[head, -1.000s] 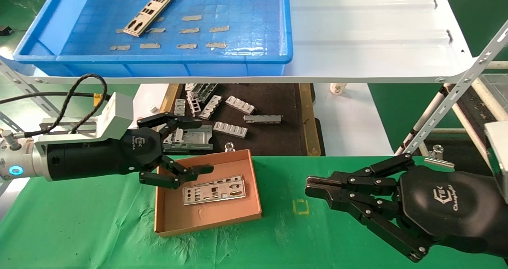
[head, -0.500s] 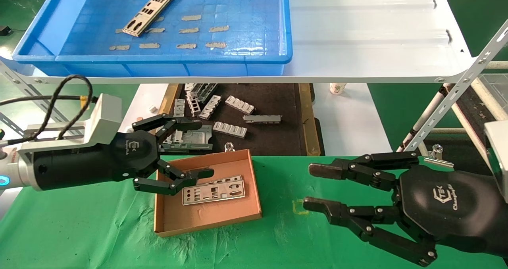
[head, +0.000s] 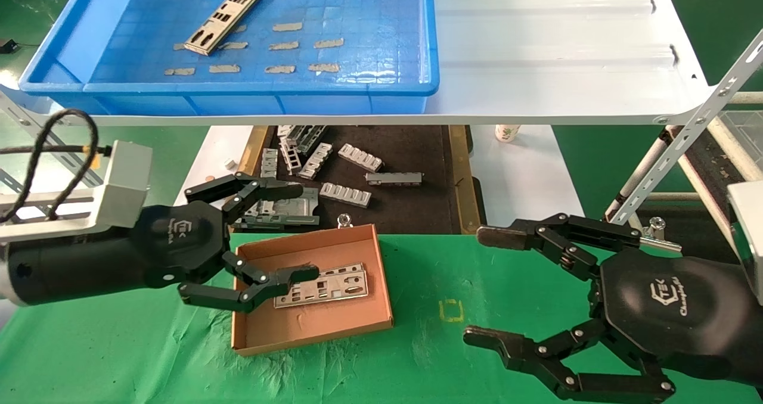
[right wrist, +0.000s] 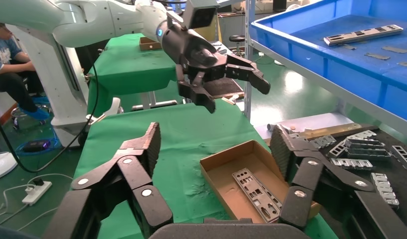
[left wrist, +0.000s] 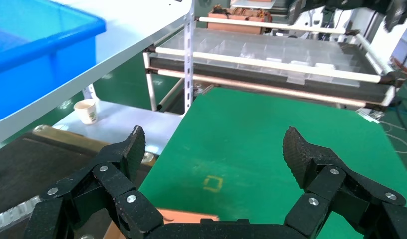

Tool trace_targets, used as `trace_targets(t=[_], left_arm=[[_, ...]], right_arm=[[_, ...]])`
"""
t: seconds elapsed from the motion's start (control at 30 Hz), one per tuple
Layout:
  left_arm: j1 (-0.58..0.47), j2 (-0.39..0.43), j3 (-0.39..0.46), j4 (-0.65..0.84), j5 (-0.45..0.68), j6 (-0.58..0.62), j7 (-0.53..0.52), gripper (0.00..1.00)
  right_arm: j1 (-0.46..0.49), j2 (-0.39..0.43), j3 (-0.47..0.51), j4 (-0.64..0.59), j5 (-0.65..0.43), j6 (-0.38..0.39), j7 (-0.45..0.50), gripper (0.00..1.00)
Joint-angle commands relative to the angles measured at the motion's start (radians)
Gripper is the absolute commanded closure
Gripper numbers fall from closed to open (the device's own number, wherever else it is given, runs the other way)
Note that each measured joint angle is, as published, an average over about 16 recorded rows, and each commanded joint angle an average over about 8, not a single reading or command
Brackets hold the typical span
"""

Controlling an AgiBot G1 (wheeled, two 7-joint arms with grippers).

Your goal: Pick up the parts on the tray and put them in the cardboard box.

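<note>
One silver punched plate [head: 223, 19] lies in the blue tray [head: 256, 88] on the white shelf, left of the middle of its floor. Another plate [head: 322, 286] lies flat in the brown cardboard box [head: 310, 326] on the green cloth. My left gripper [head: 301, 231] is open and empty, hovering over the box's left end. My right gripper [head: 480, 285] is wide open and empty, above the cloth to the right of the box. The right wrist view shows the box [right wrist: 226, 172], its plate [right wrist: 256, 191], the left gripper [right wrist: 236, 89] and the tray's plate [right wrist: 363, 34].
A dark mat with several grey ribbed brackets [head: 357, 177] lies behind the box, under the shelf. A paper cup [head: 506, 133] stands to its right. A slanted shelf brace [head: 685, 148] and a metal clip [head: 658, 231] are near my right gripper. A yellow square mark [head: 451, 310] is on the cloth.
My right gripper has gone from shut to wide open. My left arm has drawn back to the left, still open, its fingertips staying over the box's left end.
</note>
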Motion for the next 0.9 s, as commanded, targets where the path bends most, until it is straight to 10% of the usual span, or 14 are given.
trace_targets(t=[0.03,0.9], left_arm=[[0.014,-0.009,-0.011,-0.028,-0.010,0.000,-0.014,0.00],[0.188,-0.128,-0.147,-0.378,-0.142,0.003,-0.188,0.00]], right_arm=[[0.000,0.000,0.000,0.000,0.000,0.000,0.000,0.00],[0.000,0.000,0.000,0.000,0.000,0.000,0.000,0.00]])
